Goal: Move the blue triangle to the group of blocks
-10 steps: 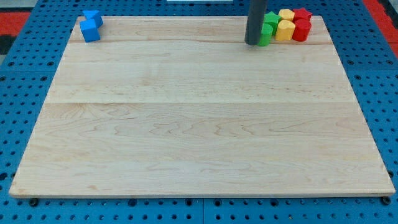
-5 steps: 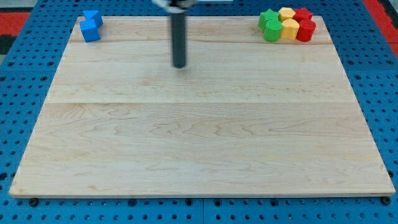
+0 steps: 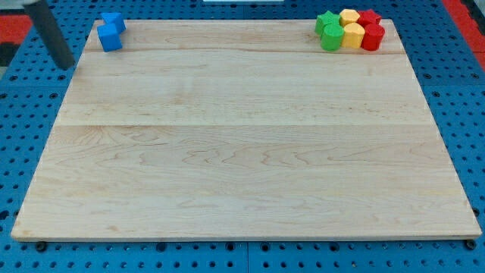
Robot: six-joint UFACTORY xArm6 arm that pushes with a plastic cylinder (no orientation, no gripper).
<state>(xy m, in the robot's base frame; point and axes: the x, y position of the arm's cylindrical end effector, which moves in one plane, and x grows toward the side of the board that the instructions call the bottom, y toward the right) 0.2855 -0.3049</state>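
Wooden surface (image 3: 242,152): two blue blocks (image 3: 111,32) top left, my tip (image 3: 67,66) just left; colourful block group (image 3: 348,30) top right.

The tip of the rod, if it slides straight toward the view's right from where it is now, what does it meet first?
Probably nothing. My tip sits off the board's left edge, slightly below the blue blocks, so it could pass just under them; depth is hard to judge.

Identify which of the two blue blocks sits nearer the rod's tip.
The lower blue block, the one toward the view's bottom-left, sits closer to my tip than the upper blue block touching it.
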